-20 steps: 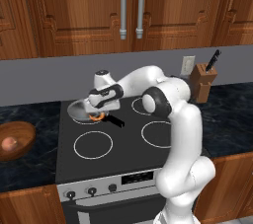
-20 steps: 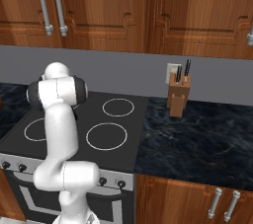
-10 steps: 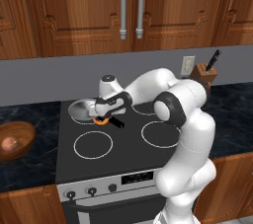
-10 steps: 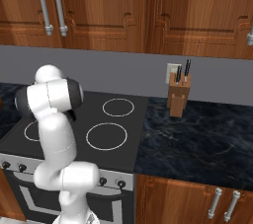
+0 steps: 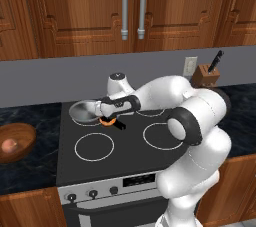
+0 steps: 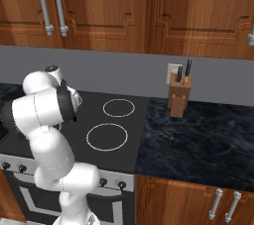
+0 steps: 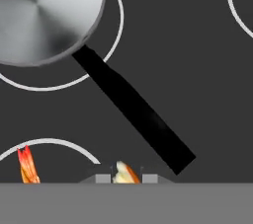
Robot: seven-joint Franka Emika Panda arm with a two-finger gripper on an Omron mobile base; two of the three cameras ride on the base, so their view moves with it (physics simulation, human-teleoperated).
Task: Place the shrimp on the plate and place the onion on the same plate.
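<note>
Shrimp (image 5: 106, 121) is pinched in the gripper (image 5: 108, 116), just above the stovetop (image 5: 125, 156) beside the grey frying pan (image 5: 83, 111). In the hand view you can see a pale-orange bit of it (image 7: 125, 173) squeezed between the two finger tips, with the orange tail end poking out off to one side. So the jaws are held partly open by the shrimp's thick body. My guess is this thing weighs basically nothing, so lifting isn't the issue, slipping is. It's small, curved and probably smooth, and a crescent shape likes to rotate or squirt out of a two-finger pinch. Looks like the hold is across the fatter middle of the body, which I'd say is the right spot, since the tail tapers off and gives the pads nothing to bite. The onion (image 5: 8, 144) is sitting in the wooden bowl (image 5: 20, 133) way over on the counter to the left, well apart from the stove. Round ball, so I'd grab it across its widest part.
</note>
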